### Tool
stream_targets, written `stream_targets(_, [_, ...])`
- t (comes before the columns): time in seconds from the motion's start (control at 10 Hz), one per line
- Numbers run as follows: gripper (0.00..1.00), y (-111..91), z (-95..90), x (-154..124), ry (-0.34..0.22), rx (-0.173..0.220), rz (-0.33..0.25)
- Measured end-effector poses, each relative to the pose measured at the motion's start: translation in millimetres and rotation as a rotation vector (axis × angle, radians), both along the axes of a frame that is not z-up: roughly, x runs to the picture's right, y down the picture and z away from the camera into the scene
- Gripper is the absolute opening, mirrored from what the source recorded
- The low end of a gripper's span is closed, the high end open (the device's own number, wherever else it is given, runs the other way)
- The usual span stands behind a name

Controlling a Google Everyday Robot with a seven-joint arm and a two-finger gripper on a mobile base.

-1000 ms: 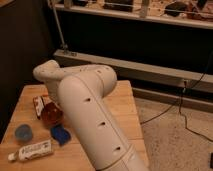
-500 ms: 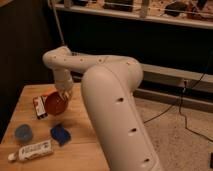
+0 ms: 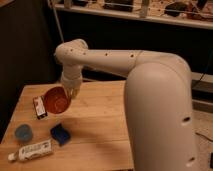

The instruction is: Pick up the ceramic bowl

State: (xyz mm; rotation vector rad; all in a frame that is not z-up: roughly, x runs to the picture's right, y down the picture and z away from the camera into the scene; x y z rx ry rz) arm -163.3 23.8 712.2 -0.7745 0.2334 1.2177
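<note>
The ceramic bowl (image 3: pixel 56 100) is glossy orange-red with a darker rim. It hangs tilted above the left part of the wooden table (image 3: pixel 95 125), its opening facing the camera. My gripper (image 3: pixel 70 91) reaches down from the white arm (image 3: pixel 115 57) and is shut on the bowl's upper right rim. The bowl is off the table surface.
A dark packet with a white label (image 3: pixel 39 107) lies just left of the bowl. A small blue round cup (image 3: pixel 23 133) stands at the left front. A dark blue flat object (image 3: pixel 61 134) and a white tube (image 3: pixel 31 150) lie near the front edge. Shelving (image 3: pixel 140 15) runs behind.
The arm has swung back and up, uncovering the table. The bowl has risen from the table and now hangs tilted in the gripper.
</note>
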Motion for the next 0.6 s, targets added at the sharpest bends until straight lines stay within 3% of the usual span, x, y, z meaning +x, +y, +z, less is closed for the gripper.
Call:
stream_targets(0.2, [0.0, 1.0, -2.8, 13.5, 0.006, 0.012, 0.015])
stream_targets(0.6, [0.0, 1.8, -3.5, 12.5, 0.005, 0.012, 0.017])
